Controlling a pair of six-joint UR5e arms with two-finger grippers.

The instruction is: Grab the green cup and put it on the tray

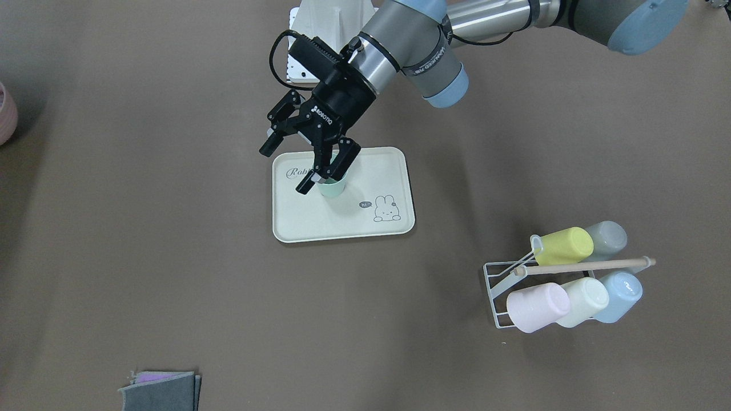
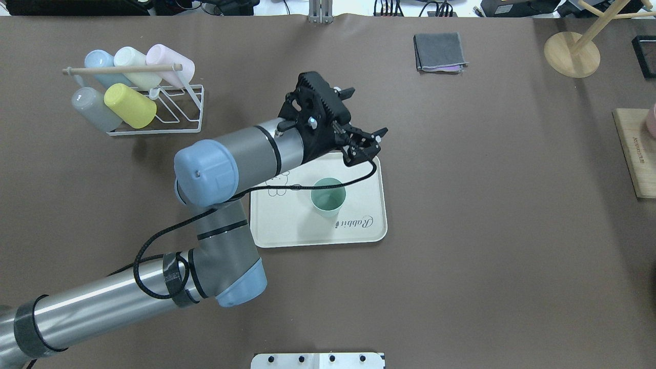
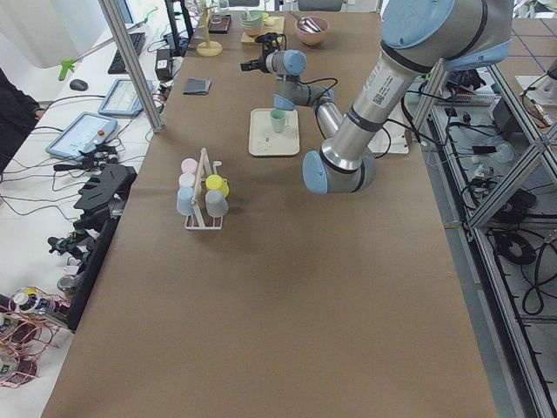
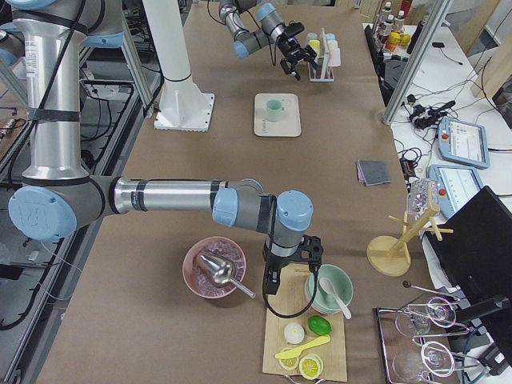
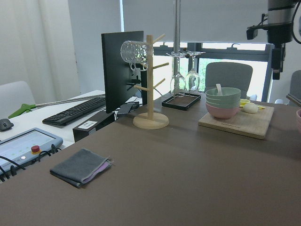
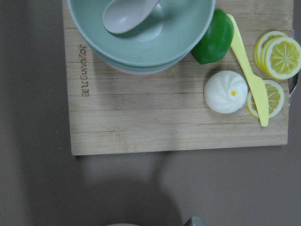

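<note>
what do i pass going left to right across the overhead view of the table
cup rack → tray with the green cup standing on it → folded grey cloth → wooden mug tree → wooden cutting board

Front view: the black two-finger left gripper (image 1: 284, 170) covers the 11 o'clock side of the small mint-green plastic cup (image 1: 333, 187). It also covers the end of the "Rabbit" script on the cream rectangular tray (image 1: 342, 228). Overhead, the left arm hides the tray's 10 o'clock corner and half the bunny drawing. The pink rounded bowl (image 1: 5, 111) is cut by the 9 o'clock edge, the folded grey cloth (image 1: 163, 391) by the 6 o'clock edge. The right gripper (image 4: 292, 268) shows its jaws open in the right view.
</note>
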